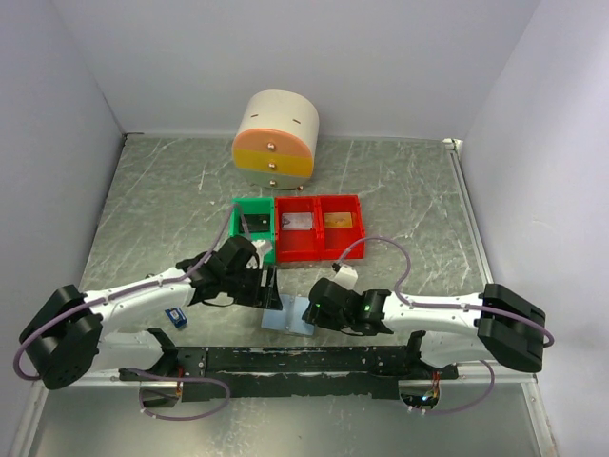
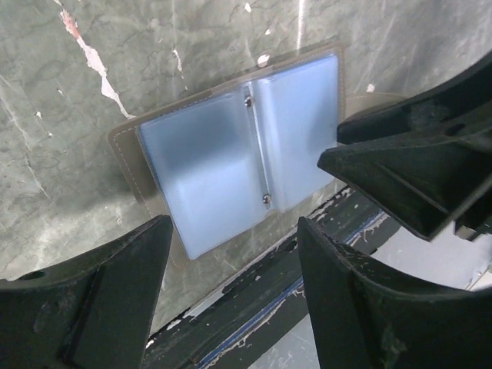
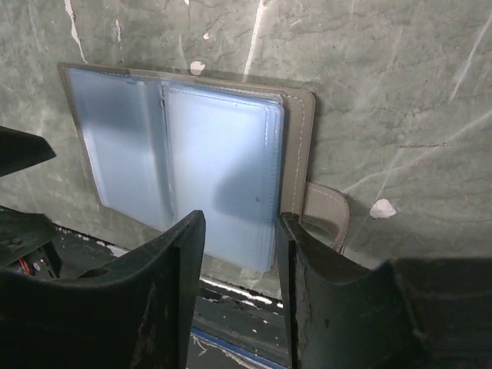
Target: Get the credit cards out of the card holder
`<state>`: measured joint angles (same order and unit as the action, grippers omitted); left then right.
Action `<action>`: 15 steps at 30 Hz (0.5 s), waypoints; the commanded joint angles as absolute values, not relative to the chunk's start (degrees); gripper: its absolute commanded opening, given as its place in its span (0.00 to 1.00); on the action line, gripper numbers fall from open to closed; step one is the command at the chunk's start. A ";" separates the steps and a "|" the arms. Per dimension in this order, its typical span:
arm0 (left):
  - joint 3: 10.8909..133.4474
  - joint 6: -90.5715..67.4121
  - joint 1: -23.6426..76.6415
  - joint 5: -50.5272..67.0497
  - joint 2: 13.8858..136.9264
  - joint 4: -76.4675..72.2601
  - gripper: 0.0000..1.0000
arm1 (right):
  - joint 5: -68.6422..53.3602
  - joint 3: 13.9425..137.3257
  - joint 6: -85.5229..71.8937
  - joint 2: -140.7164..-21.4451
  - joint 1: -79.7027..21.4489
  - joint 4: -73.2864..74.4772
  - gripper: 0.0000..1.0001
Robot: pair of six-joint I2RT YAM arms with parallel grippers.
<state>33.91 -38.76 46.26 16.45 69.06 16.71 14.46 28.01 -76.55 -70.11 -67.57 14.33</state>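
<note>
**Spotter:** Start at the left. What's your left hand doing?

**Operator:** My left hand [image 1: 268, 288] hangs spread wide and grips nothing, just above the left leaf of the card holder [image 2: 215, 154]. I'd judge it's placed there to come down on a pocket edge.

**Spotter:** And the holder itself?

**Operator:** It lies open flat on the desk [image 1: 409, 190], pockets [image 3: 223, 154] facing up, between my two hands. Its long axis runs from one hand to the other, and the riveted spine [image 2: 257, 146] crosses that. The closing tab [image 3: 327, 207] sticks out on the right hand's side. The frosted plastic hides whether any credit cards sit inside.

**Spotter:** Right hand?

**Operator:** My right hand [image 1: 312, 307] hovers at the right leaf's near edge. Its fingers are a narrow gap apart, with nothing clamped that I can see. It's probably there to pin that leaf while the left pulls.
</note>
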 commanded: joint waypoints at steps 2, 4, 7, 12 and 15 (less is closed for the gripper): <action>33.93 -40.84 48.06 10.59 72.98 15.01 0.76 | 15.58 26.88 -78.27 -71.20 -67.83 14.20 0.42; 33.66 -40.79 48.24 9.88 74.52 15.02 0.74 | 15.56 27.19 -78.18 -72.16 -67.81 14.22 0.42; 32.60 -40.91 48.88 10.62 76.06 13.37 0.69 | 15.63 27.20 -78.62 -73.23 -67.83 13.85 0.41; 31.89 -42.10 50.91 10.33 77.54 10.79 0.52 | 14.52 25.13 -78.20 -72.62 -67.65 7.72 0.35; 32.08 -43.16 52.17 9.12 77.74 10.66 0.46 | 13.51 23.76 -77.78 -71.87 -67.39 3.34 0.31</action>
